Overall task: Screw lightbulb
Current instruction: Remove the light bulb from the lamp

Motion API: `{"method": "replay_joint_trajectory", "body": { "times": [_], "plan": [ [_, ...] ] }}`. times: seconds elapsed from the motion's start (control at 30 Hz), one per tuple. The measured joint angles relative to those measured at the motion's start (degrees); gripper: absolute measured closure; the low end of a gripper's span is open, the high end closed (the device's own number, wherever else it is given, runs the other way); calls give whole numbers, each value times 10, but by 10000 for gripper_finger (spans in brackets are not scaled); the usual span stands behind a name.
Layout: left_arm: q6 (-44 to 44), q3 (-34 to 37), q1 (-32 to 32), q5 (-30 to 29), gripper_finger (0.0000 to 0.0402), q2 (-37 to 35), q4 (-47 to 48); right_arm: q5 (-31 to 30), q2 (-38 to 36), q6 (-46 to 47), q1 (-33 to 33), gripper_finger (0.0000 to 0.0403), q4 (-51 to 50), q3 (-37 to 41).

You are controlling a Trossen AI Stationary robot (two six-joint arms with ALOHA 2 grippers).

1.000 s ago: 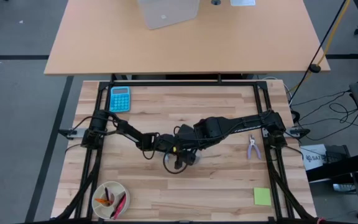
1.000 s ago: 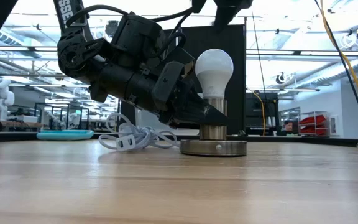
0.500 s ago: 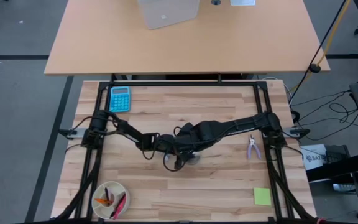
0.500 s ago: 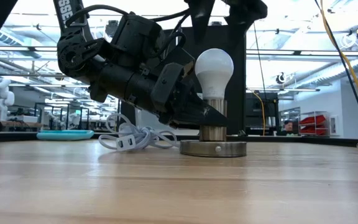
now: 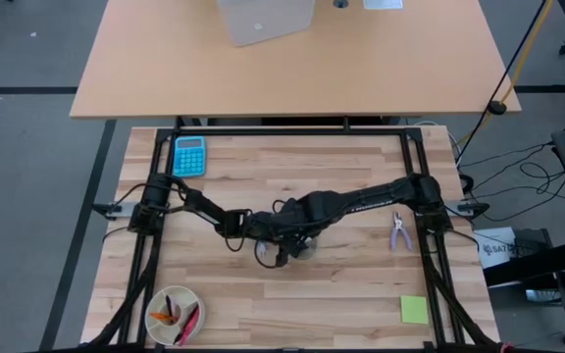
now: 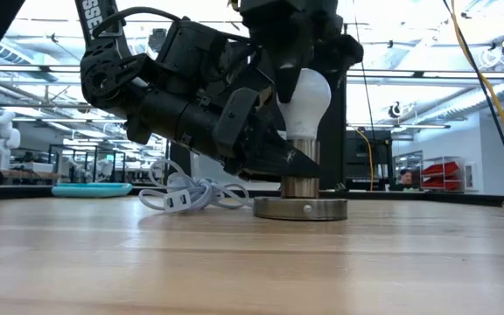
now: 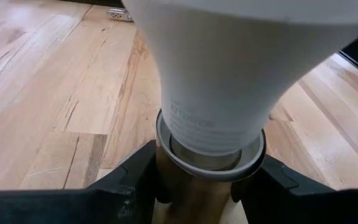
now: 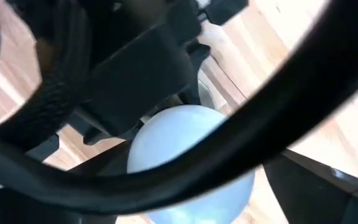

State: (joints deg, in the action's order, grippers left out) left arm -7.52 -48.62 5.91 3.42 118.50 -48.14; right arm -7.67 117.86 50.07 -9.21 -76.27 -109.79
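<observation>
The small white pear-shaped lightbulb (image 6: 309,98) with its frosted globe stands upright in a silver-coloured cylindrical socket (image 6: 301,171) that rises from a round flat grey metal base disc (image 6: 300,208), near the middle of the light butcher-block wooden table (image 5: 341,284). In the left wrist view the bulb's neck (image 7: 219,118) sits down inside the socket's collar. The left gripper (image 6: 289,159) reaches in low from the side, and its two dark fingers (image 7: 129,180) close on the socket just below the bulb, one on each flank, holding it. The right gripper (image 6: 297,52) hangs right over the bulb, its dark body covering the top of the globe; its fingers stand wide to either side of the globe, and whether they touch the glass cannot be told. A white coiled cable (image 6: 195,194) with a plug lies on the table just beside the base disc, behind the left arm. Farther from the bulb, a turquoise calculator (image 5: 188,155) lies near one far corner of the table, small pliers with pale purple handles (image 5: 398,231) lie out toward the right arm's base, a lime-green sticky note (image 5: 414,310) sits near a front corner, and a round white bowl (image 5: 173,315) holding red and orange items sits at the opposite front corner.
</observation>
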Motion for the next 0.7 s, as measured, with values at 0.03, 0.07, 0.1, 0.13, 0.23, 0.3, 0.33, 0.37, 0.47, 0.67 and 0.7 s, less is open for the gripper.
{"method": "replay_joint_trajectory", "body": {
  "times": [0.03,0.07,0.1,0.13,0.23,0.3,0.33,0.37,0.47,0.67,0.7],
  "plan": [
    [-1,0,0,0,227,0,0,1,0,-12,1,65,2,0],
    [-1,0,0,0,227,0,0,2,0,-22,2,74,4,0],
    [-1,0,0,0,227,0,0,3,0,-33,3,86,7,0],
    [-1,0,0,0,227,0,0,4,0,-46,3,99,8,0],
    [-1,0,0,-1,227,0,0,6,0,-82,4,139,10,0],
    [1,0,0,-1,227,0,0,6,0,-109,4,146,13,0],
    [1,0,0,-1,227,0,0,6,0,-122,4,146,14,0],
    [1,0,0,-1,227,0,0,7,0,-135,5,146,14,0],
    [1,0,0,-1,227,0,0,12,0,-184,7,146,15,0],
    [4,0,0,7,227,0,-1,29,0,-334,11,139,16,0],
    [4,0,0,8,227,0,-1,31,0,-359,11,139,17,0]
  ]
}}
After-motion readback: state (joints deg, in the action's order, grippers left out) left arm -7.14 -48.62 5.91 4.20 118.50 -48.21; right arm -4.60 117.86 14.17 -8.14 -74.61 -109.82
